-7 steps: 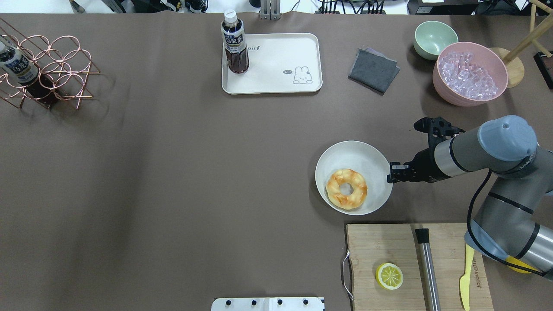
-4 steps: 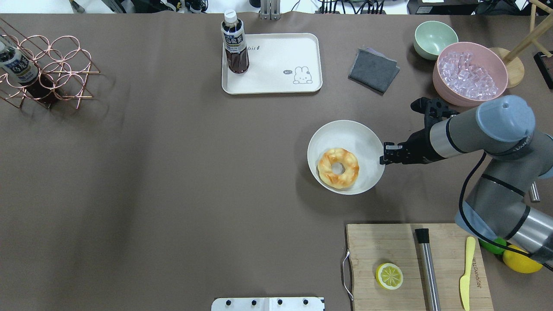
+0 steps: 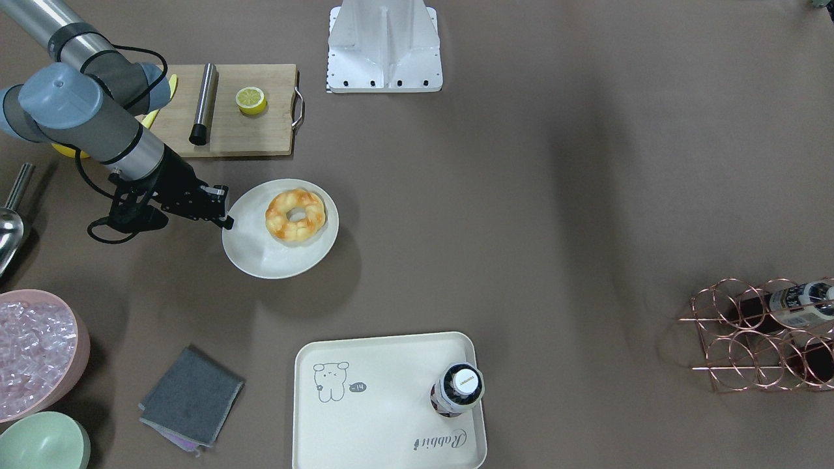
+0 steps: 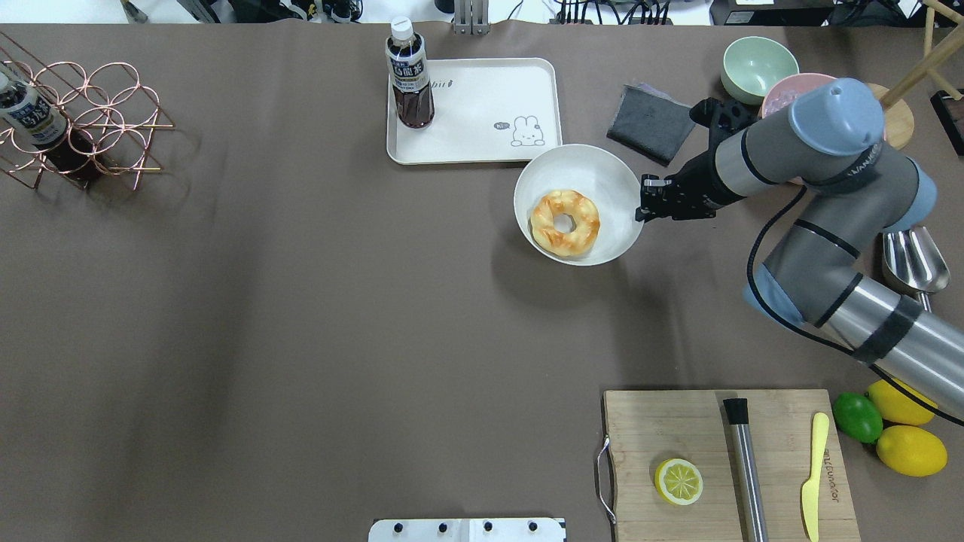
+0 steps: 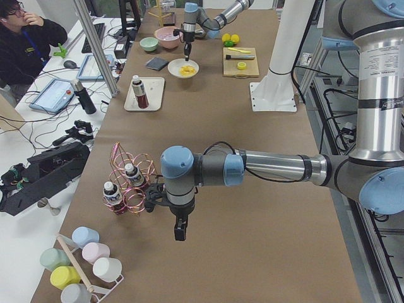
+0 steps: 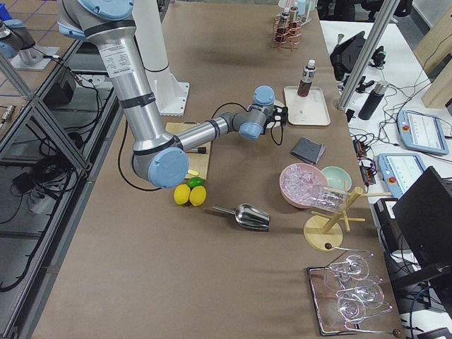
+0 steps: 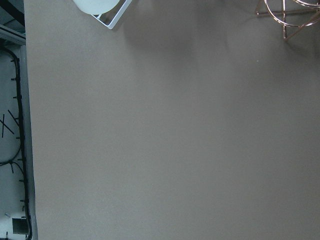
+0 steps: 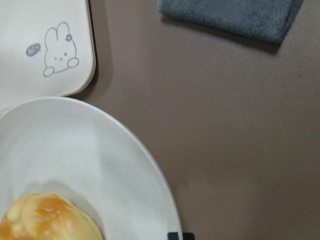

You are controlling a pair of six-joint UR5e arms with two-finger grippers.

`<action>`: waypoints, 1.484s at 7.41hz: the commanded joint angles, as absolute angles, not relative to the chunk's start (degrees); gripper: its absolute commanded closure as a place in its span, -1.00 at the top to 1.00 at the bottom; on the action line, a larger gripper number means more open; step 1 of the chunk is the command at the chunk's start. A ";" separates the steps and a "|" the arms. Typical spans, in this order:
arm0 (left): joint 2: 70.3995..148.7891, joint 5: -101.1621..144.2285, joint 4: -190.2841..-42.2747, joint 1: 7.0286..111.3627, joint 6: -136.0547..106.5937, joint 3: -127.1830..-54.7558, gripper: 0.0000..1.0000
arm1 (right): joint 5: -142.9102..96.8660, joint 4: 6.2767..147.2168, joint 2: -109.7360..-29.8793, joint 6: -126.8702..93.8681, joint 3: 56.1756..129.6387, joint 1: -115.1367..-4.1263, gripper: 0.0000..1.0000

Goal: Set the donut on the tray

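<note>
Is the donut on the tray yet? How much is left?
Not yet. Done: the plate with the donut is lifted, near the tray. In hand: the right end effector grips the plate's rim. Left: getting the donut onto the tray.

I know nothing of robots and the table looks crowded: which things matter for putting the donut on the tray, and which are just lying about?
In the job: donut, round plate under it, right gripper pinching the plate's rim, cream tray.

Lying about: bottle on the tray, grey cloth, cutting board with lemon half, bowl of ice, green bowl, copper rack.
</note>
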State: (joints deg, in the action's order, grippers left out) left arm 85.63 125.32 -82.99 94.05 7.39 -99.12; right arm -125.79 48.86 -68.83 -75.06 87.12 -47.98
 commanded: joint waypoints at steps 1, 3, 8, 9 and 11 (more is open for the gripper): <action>85.52 125.51 -82.97 94.13 7.56 -99.32 0.96 | -126.56 48.96 -61.72 -75.32 79.39 -49.74 -1.00; 85.60 125.51 -82.79 94.13 7.56 -99.32 0.96 | -126.56 49.65 -55.32 -76.73 73.25 -50.70 -1.00; 85.34 125.68 -82.79 94.22 7.47 -99.49 0.96 | -125.68 55.72 -41.60 -75.85 58.13 -52.56 -1.00; 85.34 125.68 -82.71 94.22 7.38 -99.58 0.96 | -125.07 55.55 -38.44 -75.85 53.75 -52.56 -1.00; 85.17 125.60 -82.71 94.22 7.38 -99.41 0.96 | -122.27 55.02 -35.17 -75.85 48.54 -51.51 -1.00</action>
